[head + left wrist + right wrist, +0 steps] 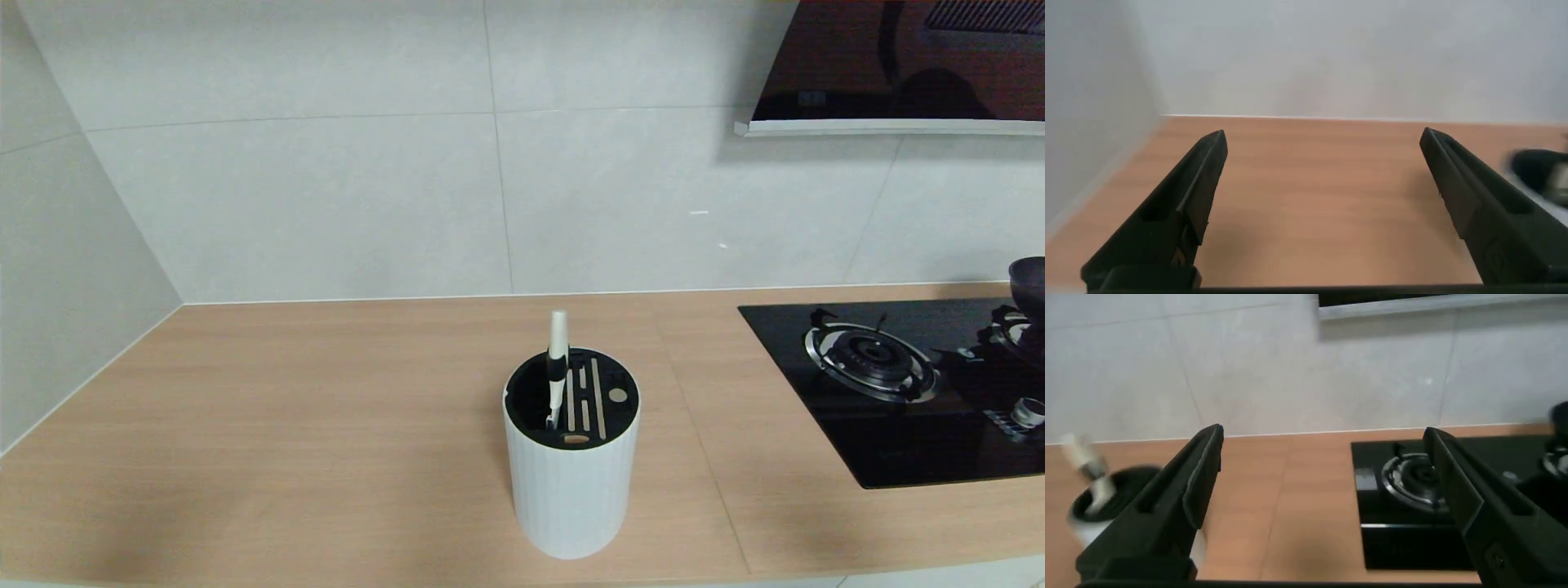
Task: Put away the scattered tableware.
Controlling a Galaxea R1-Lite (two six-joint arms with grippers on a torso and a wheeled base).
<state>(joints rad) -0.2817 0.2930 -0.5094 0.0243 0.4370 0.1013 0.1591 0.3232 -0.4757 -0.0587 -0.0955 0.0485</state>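
Well, on the wooden counter (326, 425) stands a white ribbed holder (571, 482), a little right of the middle and left of the black gas stove (890, 392). From the head view I look down on its dark top, which has several narrow slots and one larger open compartment on the left side. One utensil (558, 343) with a cream and black handle stands upright in this larger compartment, and the handle rises above the rim. At the far right edge, a dark pot (1029, 282) sits on the stove, and the range hood (898, 65) hangs on the tiled wall above.

The right wrist view looks at the same holder (1106, 498) more from the side, partly behind one finger. The utensil (1086, 457) leans out of the top there, but it is blurred. The stove (1413, 498) is between the two fingers, farther off. The right gripper (1323, 434) has its fingers spread wide and holds nothing.

The left wrist view looks toward the corner of the counter (1315, 204), where it meets the wall. The left gripper (1323, 137) is also spread wide, with nothing between its fingers. At the edge of that view is a blurred dark shape (1539, 171); I cannot tell what it is.
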